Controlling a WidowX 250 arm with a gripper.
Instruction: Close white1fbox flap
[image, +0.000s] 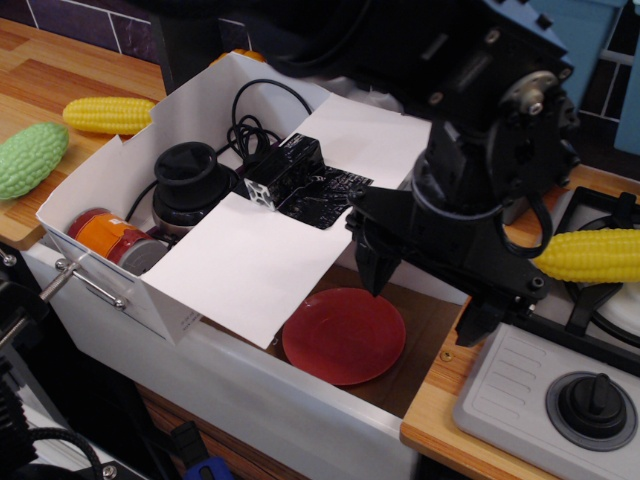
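Observation:
The white1fbox (105, 180) stands open on the left, with black cables, a black round device, a black circuit part and an orange-red can inside. Its big flap (245, 265), plain white face up, lies tilted over the box's near right part. A second white panel (365, 135) leans at the far side. My black gripper (428, 295) hangs just right of the flap, its jaws apart and empty. The left fingertip (375, 275) is close to the flap's right edge; I cannot tell if it touches.
A red plate (343, 335) lies in the recess under the gripper. A yellow corn (108, 114) and a green bumpy gourd (30, 158) lie on the wooden counter at left. Another corn (590, 255) rests by the hob, above a grey knob panel (560, 400).

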